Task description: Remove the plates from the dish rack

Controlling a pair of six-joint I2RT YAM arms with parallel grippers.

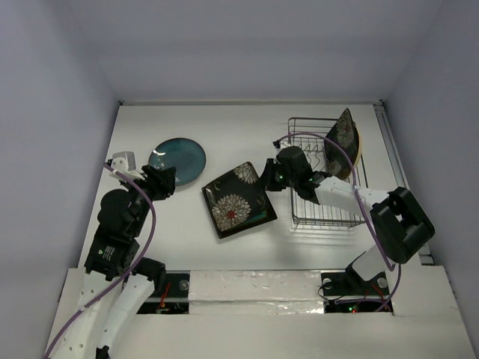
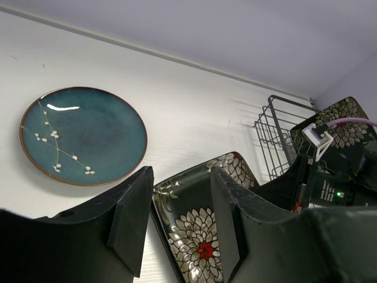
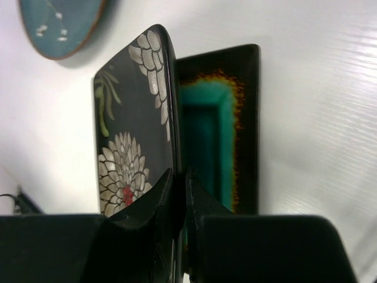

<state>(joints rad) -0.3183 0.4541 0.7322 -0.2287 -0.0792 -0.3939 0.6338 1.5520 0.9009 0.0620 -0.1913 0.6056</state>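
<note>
My right pincer (image 1: 268,176) (image 3: 178,177) is clenched on the right edge of the black flower plate (image 1: 238,199) (image 3: 132,124), thin rim pinched between both fingers. That plate is out of the rack, mid-table, just left of the dish rack (image 1: 327,196). It sits at an angle over the teal-centre square plate (image 3: 219,127), which lies flat under it and shows along one side. Can't tell if the flower plate's far edge touches it.

One patterned plate (image 1: 345,136) (image 2: 345,125) stands upright in the rack's far right part, leaning toward the rack's right side.

My left pincer (image 1: 162,182) (image 2: 177,219) is released, jaws apart, nothing between them. It's near the rim of the round teal plate (image 1: 177,161) (image 2: 84,136), not touching.

The round teal plate lies flat, far left on the table (image 1: 224,127). There is a bare gap between it and the flower plate's left corner. A bare strip runs along the far edge behind both. The rack sits close to the table's right edge, so it's tight there.
</note>
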